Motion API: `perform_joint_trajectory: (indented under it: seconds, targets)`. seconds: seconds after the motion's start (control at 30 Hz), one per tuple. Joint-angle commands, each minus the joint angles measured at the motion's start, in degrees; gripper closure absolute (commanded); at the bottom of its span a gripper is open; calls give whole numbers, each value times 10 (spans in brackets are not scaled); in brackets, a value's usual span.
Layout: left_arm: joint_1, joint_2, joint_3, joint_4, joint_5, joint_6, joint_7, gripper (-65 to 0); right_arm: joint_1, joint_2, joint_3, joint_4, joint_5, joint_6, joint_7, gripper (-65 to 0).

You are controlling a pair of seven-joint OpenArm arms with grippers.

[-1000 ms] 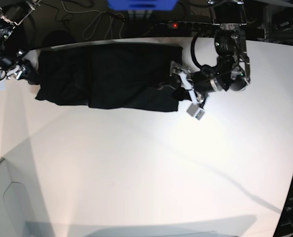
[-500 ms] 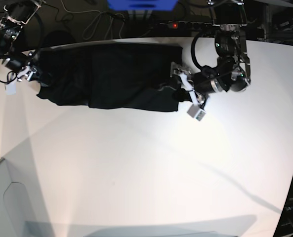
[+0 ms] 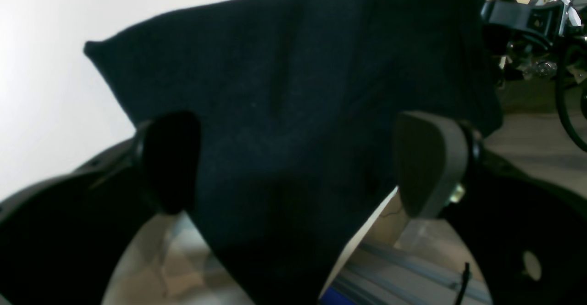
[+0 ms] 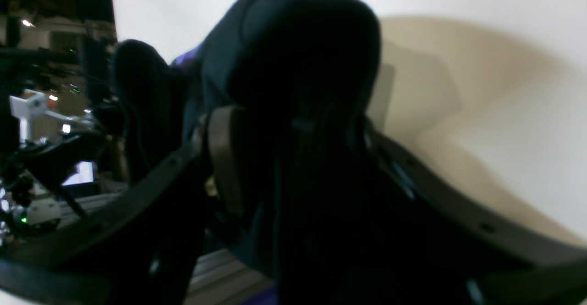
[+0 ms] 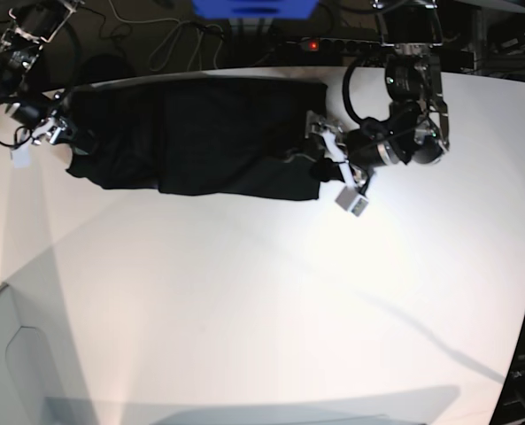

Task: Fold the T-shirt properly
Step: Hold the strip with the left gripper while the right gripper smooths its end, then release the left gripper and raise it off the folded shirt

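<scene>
No legible writing is showing anywhere. The left gripper [image 3: 293, 163] is standing wide, jaws straddling the T-shirt [image 5: 196, 137] edge, cloth lying between the pads. The right gripper [image 4: 293, 158] is likewise spread around bunched black fabric. The shirt is lying along the far edge of the white table [image 5: 271, 301], a folded black band.

Both arms are black with silver-grey metal joints and looped black cables, the left pincer [image 5: 329, 152] carrying flat grey-tan finger pads [image 3: 429, 165] and a small white block, the right pincer [image 5: 51, 131] similarly dark.
</scene>
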Motion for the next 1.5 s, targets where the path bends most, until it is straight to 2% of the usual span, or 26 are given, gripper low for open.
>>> perform_joint_trajectory:
  seconds: [0.0,0.1,0.5,0.67,0.77,0.83,1.23,1.43,1.47]
  targets:
    - [-7,-4,0,8,-13,0,-7,-650,-4,6,7,3,26,0,-11,-315]
    - [-7,-4,0,8,-13,0,-7,-650,-6,6,11,4,46,0,-11,-315]
    - [-7,-4,0,8,-13,0,-7,-650,-10,4,10,4,47,0,-11,-315]
    - [-5,-4,0,8,-13,0,-7,-650,-4,8,10,6,47,0,-11,-315]
    - [-4,-4,-10,8,-13,0,-7,-650,-3,22,6,6,47,0,-11,-308]
    - [-3,-2,-21,8,-13,0,-7,-650,-3,22,6,6,47,0,-11,-280]
    - [-1,-3,-21,8,-13,-4,-7,-650,-3,22,6,6,47,0,-11,-19]
    - [-2,-3,-19,8,-13,-4,-7,-645,-3,24,5,6,46,0,-11,0]
    - [-2,-3,-20,8,-13,-4,-7,-561,-3,24,5,6,46,0,-11,0]
